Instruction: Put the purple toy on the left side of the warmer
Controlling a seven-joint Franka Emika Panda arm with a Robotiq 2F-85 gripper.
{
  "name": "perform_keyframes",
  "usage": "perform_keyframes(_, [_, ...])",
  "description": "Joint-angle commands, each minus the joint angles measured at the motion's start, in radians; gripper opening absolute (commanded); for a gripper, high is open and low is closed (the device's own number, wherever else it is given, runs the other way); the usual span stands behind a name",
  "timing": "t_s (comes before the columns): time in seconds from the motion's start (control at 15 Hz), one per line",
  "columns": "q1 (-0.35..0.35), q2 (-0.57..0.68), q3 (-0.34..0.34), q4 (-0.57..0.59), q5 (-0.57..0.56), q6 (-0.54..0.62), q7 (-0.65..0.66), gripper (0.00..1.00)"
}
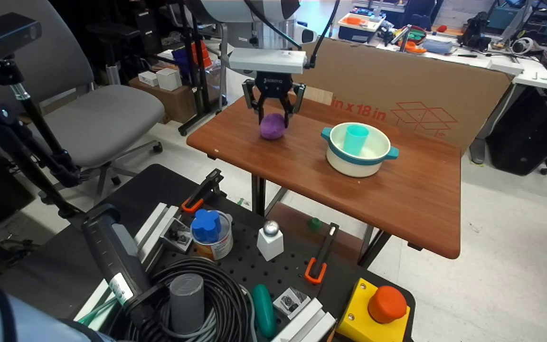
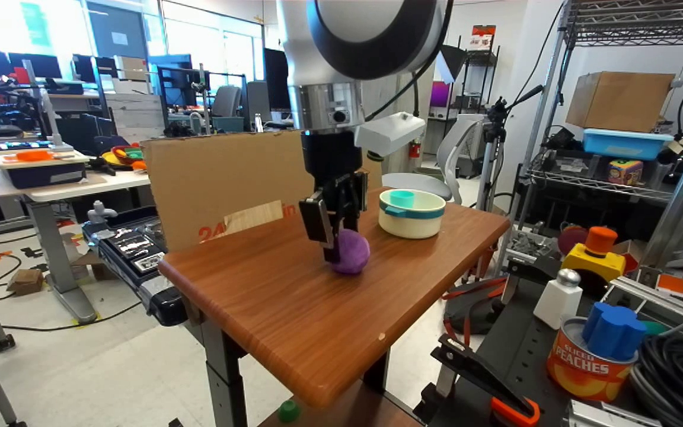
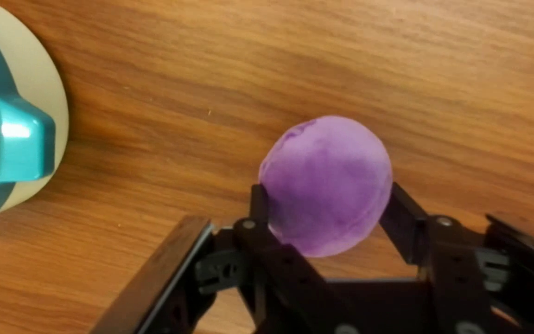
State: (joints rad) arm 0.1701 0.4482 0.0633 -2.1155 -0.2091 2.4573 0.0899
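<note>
The purple toy (image 1: 272, 127), a small rounded lump, shows in both exterior views (image 2: 356, 252) and in the wrist view (image 3: 329, 178). My gripper (image 1: 274, 122) points down with one finger on each side of it. In the wrist view the toy is between the fingertips, and the gripper is partly open and opening. The toy is at or just above the tabletop; I cannot tell which. The warmer (image 1: 355, 169), cream-white with a teal band and side handles, stands upright on the table, apart from the toy. It also shows in an exterior view (image 2: 411, 225) and at the wrist view's left edge (image 3: 40, 76).
A teal cup (image 1: 355, 139) stands inside the warmer. The wooden table (image 1: 297, 159) has a cardboard wall (image 1: 378, 97) along its back edge. A black cart (image 1: 249, 270) with a can (image 1: 219, 242), clamps and a red stop button (image 1: 387, 304) stands before it.
</note>
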Motion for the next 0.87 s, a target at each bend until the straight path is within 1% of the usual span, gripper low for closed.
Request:
perform_keyframes(0.0, [0.032,-0.120,-0.025,-0.146,-0.048,0.049,0.060,0.95])
perform_keyframes(0.07, [0.035,-0.155,-0.022,-0.175,-0.049,0.047,0.079,0.99])
perform_keyframes(0.27, [0.029,-0.285,0.001,-0.254,-0.011,0.002,0.117,1.00])
perform_keyframes(0.33, [0.017,-0.332,0.012,-0.281,0.021,-0.014,0.115,1.00])
perform_keyframes(0.4, [-0.003,-0.378,0.028,-0.304,0.085,-0.029,0.093,1.00])
perform_keyframes(0.47, [0.012,-0.258,0.015,-0.223,0.019,-0.005,0.109,1.00])
perform_keyframes(0.6, [0.002,-0.337,0.025,-0.269,0.058,-0.021,0.107,1.00])
perform_keyframes(0.8, [-0.001,-0.370,0.027,-0.294,0.066,-0.028,0.106,1.00])
